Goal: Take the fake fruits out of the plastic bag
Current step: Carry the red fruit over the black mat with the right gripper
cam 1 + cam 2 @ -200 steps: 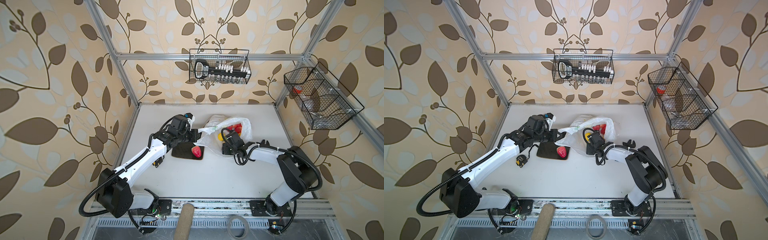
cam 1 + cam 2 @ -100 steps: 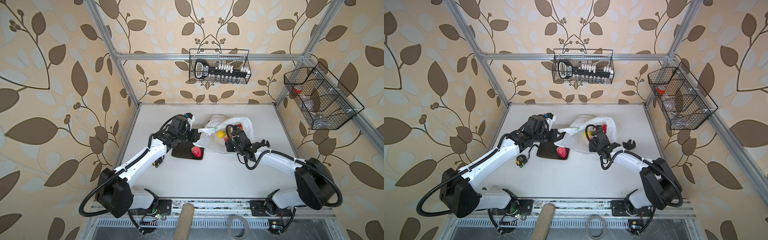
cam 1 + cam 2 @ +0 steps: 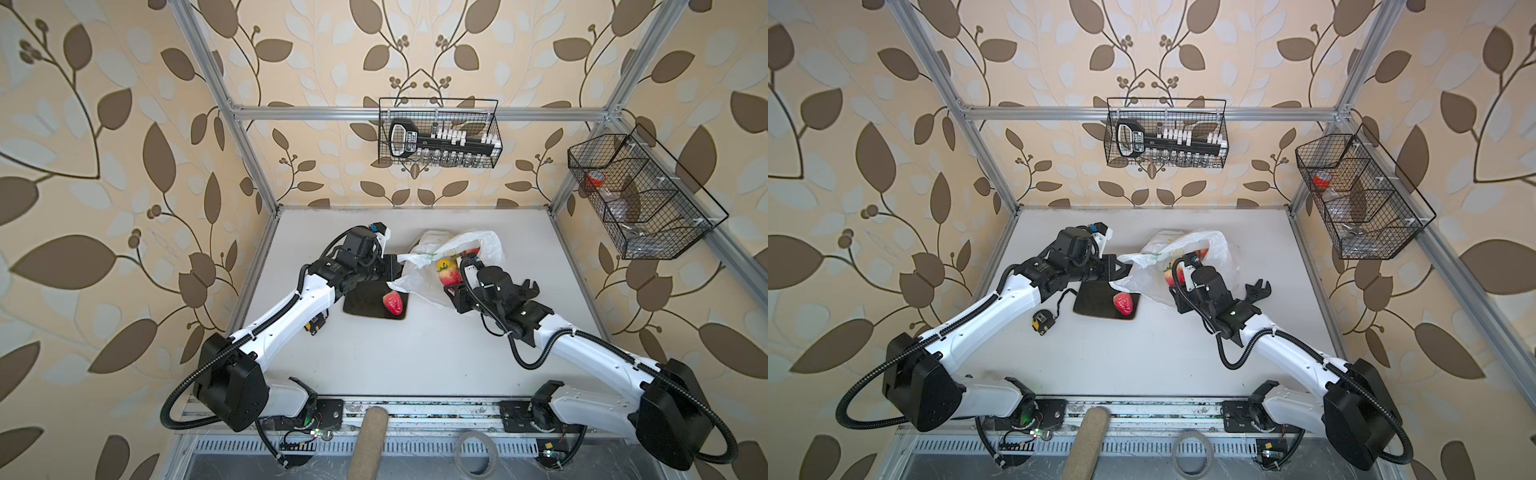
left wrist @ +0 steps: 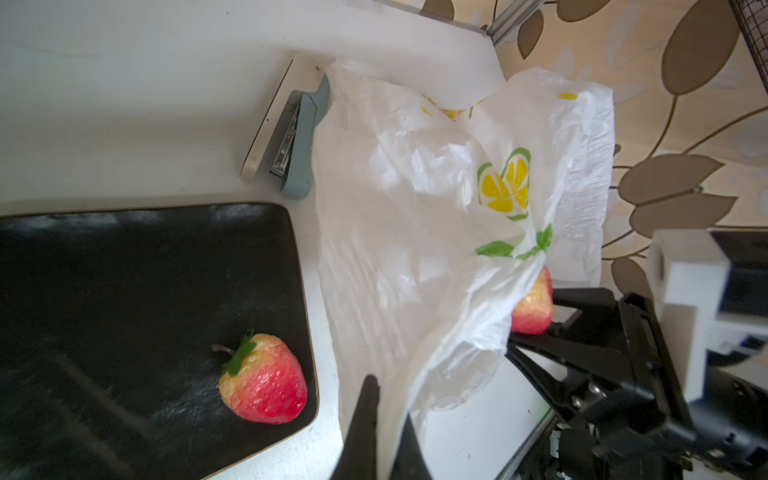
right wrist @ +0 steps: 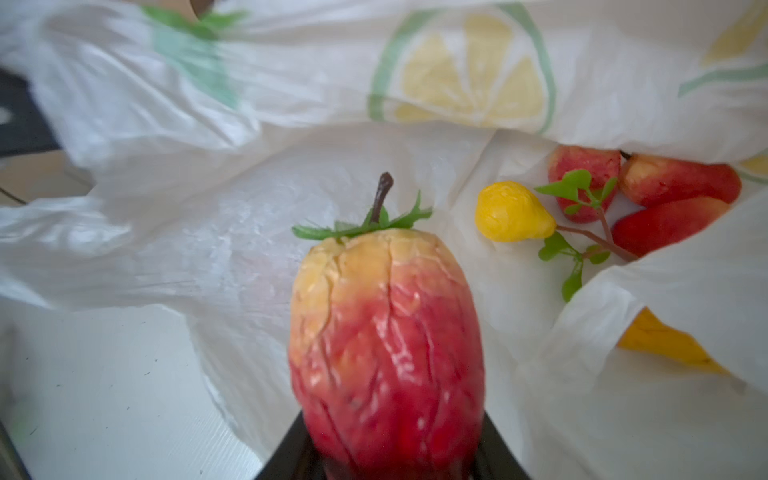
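Here, a strawberry (image 5: 386, 353) is gripped by the right pincer (image 3: 453, 289) at the mouth of the plastic bag (image 3: 419, 270), which lies crumpled on the desk (image 3: 415, 353) just beside a dark plate (image 3: 361, 305). The bag's near edge is pinched flat in the closed left pincer (image 4: 386, 415). A second strawberry (image 4: 262, 386) is seen lying on the plate. More fake fruits (image 5: 665, 199) lie inside the bag: a small yellow pear (image 5: 513, 214), red pieces, and an orange-yellow one half covered by plastic. Lemon slices and green leaves are printed on the bag. The label on the black tool (image 3: 409, 141) in the wire basket (image 3: 436, 101) is too small to be read. A stapler (image 4: 291, 137) is partly tucked under the bag. The markings on a tape measure (image 3: 1040, 322) near the plate cannot be made out.
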